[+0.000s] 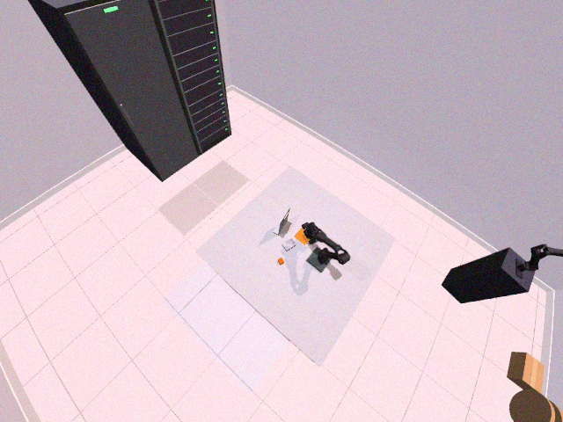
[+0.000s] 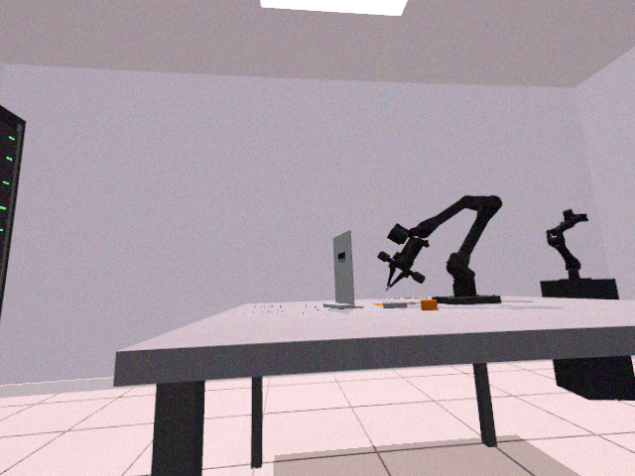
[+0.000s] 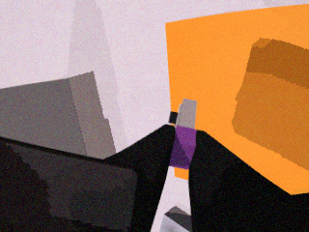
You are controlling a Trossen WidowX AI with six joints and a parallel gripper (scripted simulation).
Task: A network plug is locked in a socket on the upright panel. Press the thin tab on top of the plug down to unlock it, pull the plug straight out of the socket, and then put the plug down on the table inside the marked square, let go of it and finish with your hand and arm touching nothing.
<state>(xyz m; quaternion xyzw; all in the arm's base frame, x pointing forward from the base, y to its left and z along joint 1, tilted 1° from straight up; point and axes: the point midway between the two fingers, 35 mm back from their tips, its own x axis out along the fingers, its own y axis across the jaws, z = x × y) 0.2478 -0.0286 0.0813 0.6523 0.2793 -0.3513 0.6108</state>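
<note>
On the left I'm seeing the upright panel [image 1: 284, 224] [image 2: 343, 277] standing apart from my claw [image 1: 305, 236] [image 2: 387, 289] [image 3: 184, 147]. To its right, the claw is holding the purple-and-grey plug [image 3: 185, 142], clear of the panel and above the table near the orange square [image 1: 301, 236] [image 3: 208, 63]. I'm judging the plug light, its body stiff plastic, fairly slick, with the thin tab its fragile part. I'm favouring a grip on the body's sides, keeping pressure off that tab while lowering.
</note>
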